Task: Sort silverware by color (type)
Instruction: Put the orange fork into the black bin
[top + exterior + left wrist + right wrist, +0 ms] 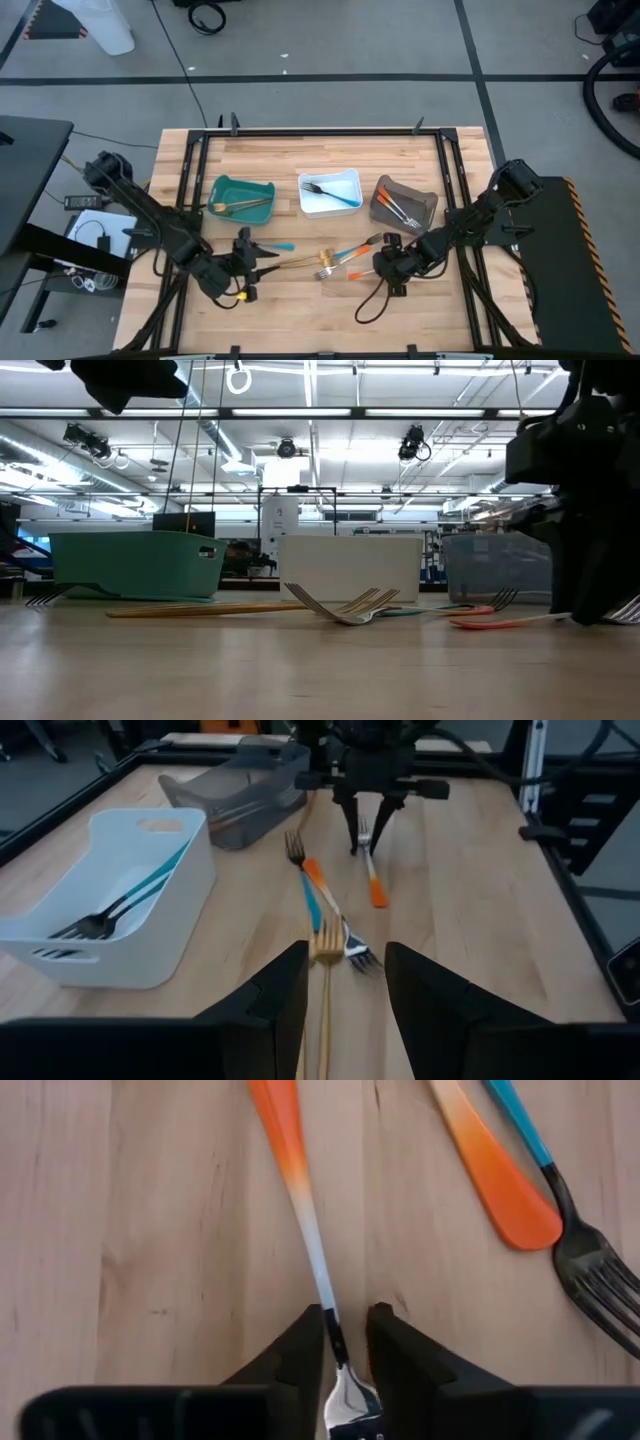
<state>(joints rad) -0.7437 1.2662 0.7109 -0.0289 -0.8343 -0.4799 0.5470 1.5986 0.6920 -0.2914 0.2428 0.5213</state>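
- Wooden planks make up the surface, which is framed by dark rails, with grey floor around it in the high view and a lit hall beyond it in the low view.
- Three bins are lined up across the middle of the surface: a teal bin toward 9 o'clock, a white bin at the centre and a grey-brown bin toward 3 o'clock.
- A gold fork is seen in the teal bin, a dark fork with a blue handle in the white bin, and orange-handled pieces in the grey-brown bin.
- A loose cluster of silverware is spread at 6 o'clock of the white bin: a long gold fork, a blue-handled fork crossed by an orange handle, and a small silver fork head just beside the gold tines.
- A blue-handled piece lies apart from the cluster, toward 9 o'clock.
- The left pincer is held high at 6 o'clock of the teal bin, its fingers spread wide on either side of the gold fork's handle and closed on nothing.
- The right pincer is set down at 6 o'clock of the grey-brown bin, its fingers nearly together around the thin neck of an orange-and-white-handled fork, which lies flat on the wood.
- Another orange handle lies near it in the right wrist view.
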